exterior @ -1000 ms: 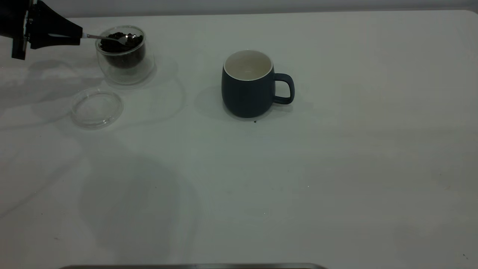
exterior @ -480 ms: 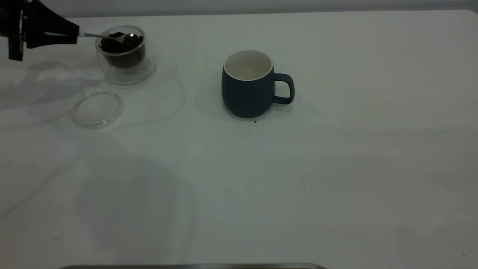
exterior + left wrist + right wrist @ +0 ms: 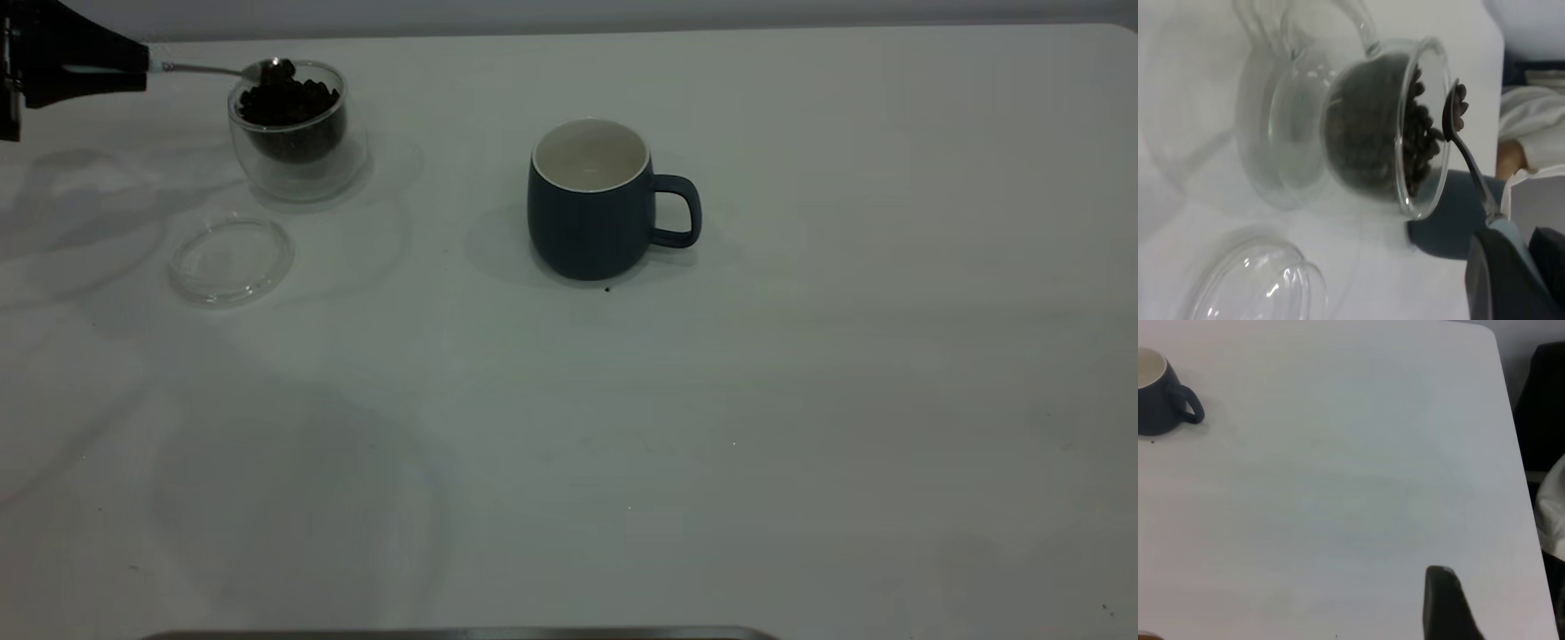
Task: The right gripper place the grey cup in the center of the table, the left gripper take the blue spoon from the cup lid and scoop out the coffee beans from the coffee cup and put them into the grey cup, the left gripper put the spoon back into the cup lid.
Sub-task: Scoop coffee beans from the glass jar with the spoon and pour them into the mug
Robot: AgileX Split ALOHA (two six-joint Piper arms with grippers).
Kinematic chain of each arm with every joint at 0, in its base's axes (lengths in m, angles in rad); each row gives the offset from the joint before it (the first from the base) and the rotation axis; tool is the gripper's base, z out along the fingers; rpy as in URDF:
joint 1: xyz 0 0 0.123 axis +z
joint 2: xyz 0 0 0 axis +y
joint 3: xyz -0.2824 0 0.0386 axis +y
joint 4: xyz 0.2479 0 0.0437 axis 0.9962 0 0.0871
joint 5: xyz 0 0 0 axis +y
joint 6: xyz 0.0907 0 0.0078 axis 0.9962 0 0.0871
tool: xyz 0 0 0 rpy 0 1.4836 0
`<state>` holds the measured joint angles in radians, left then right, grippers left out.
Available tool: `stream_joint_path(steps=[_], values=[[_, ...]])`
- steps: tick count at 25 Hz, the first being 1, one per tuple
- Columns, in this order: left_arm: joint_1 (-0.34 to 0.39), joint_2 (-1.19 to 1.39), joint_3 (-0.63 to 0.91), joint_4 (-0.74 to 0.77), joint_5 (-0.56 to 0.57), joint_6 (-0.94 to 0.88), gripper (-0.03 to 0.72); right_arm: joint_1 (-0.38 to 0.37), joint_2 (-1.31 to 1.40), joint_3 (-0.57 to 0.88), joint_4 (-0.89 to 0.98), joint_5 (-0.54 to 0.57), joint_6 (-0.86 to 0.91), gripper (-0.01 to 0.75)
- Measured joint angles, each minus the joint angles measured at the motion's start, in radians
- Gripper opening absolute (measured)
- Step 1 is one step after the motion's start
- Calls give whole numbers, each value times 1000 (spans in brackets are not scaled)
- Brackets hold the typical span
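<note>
My left gripper [image 3: 133, 67] hangs at the table's [image 3: 711, 444] far left corner, shut on the pale handle of the blue spoon [image 3: 204, 68]. The spoon's bowl carries a few coffee beans [image 3: 1461, 107] and hovers just over the far-left rim of the clear coffee cup [image 3: 293, 133], which holds a heap of beans [image 3: 289, 102]. In front of that cup lies the cup lid [image 3: 231, 258] with nothing in it. The grey cup [image 3: 587, 222] stands upright mid-table, handle to the right, its white inside bare. My right gripper [image 3: 1441, 587] is parked far to the right, above bare table.
A tiny dark speck [image 3: 607, 289] lies at the grey cup's front foot. A grey metal edge [image 3: 462, 634] runs along the table's near side. A person's white sleeve [image 3: 1531, 127] shows beyond the table in the left wrist view.
The left gripper has drawn back to the left and risen. The spoon's bowl came up out of the bean heap to the cup's rim with beans on it.
</note>
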<state>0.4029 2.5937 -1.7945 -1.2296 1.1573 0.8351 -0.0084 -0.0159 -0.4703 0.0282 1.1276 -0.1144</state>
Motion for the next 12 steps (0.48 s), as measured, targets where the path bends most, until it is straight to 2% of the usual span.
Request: stream_joint_path(steps=[6,12], values=[[-4,1,0,-1,1,1,120,0,0,0,0,0,0,363],[-49,1,0,-21,1,1,120,0,0,0,0,0,1,363]])
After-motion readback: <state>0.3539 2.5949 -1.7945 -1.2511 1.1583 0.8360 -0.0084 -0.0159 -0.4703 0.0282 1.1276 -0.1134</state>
